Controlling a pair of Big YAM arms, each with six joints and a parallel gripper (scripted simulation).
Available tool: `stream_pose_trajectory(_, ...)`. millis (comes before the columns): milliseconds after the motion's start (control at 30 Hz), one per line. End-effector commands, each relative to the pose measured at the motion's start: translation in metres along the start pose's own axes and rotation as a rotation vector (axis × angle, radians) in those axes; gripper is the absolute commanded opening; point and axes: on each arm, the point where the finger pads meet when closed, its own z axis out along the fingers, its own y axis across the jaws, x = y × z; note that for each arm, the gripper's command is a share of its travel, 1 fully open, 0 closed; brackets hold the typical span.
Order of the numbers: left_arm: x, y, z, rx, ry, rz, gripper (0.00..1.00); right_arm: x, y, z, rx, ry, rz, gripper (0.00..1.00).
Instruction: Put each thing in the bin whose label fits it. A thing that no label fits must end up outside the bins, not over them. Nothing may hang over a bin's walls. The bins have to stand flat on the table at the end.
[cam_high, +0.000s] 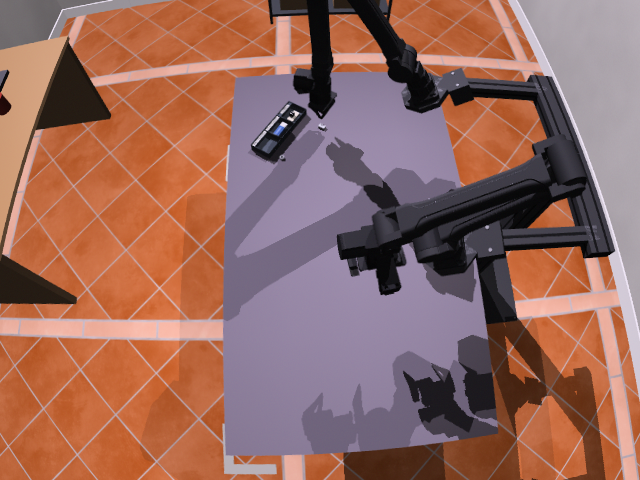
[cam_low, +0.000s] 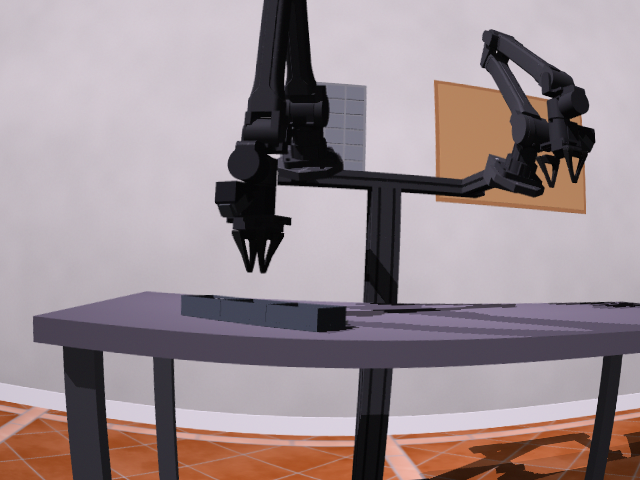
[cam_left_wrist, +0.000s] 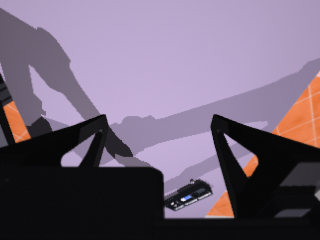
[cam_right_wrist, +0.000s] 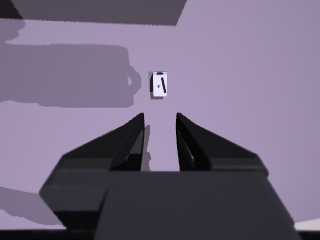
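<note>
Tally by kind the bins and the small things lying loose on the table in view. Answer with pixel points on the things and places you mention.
Joined bins (cam_high: 263, 153) (cam_low: 242, 312) (cam_left_wrist: 185, 191) (cam_right_wrist: 95, 11): 3
White block (cam_high: 322, 127) (cam_right_wrist: 159, 86): 1
Small round piece (cam_high: 282, 157) (cam_left_wrist: 192, 181): 1
Total: 5

The right hand (cam_high: 321, 114) (cam_low: 256, 271) (cam_right_wrist: 160, 119) has open air down to the bench (cam_high: 336, 320) (cam_low: 361, 351) (cam_left_wrist: 165, 65) (cam_right_wrist: 240, 100); the 3-compartment bin row (cam_high: 257, 150) (cam_low: 294, 316) (cam_left_wrist: 195, 201) stands as a low wall beside that path.

Tan board + gray gridded panel (cam_low: 354, 121) on wall (cam_low: 129, 103).
</note>
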Motion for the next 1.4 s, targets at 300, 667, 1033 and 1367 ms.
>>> stream_pose_trajectory(300,-0.001,0.004,0.0,-0.011,-0.002,-0.018,1.0,-0.003,0.0,-0.001,-0.004,-0.007,-0.009,0.29)
stream_pose_trajectory(667,-0.001,0.004,0.0,-0.011,-0.002,-0.018,1.0,-0.005,-0.001,0.008,-0.004,-0.008,-0.017,0.29)
stream_pose_trajectory(1033,-0.001,0.004,0.0,-0.011,-0.002,-0.018,1.0,-0.003,0.006,0.044,-0.008,-0.006,-0.013,0.29)
stream_pose_trajectory(1367,-0.001,0.004,0.0,-0.011,-0.002,-0.018,1.0,-0.004,0.005,0.068,-0.006,-0.007,-0.006,0.29)
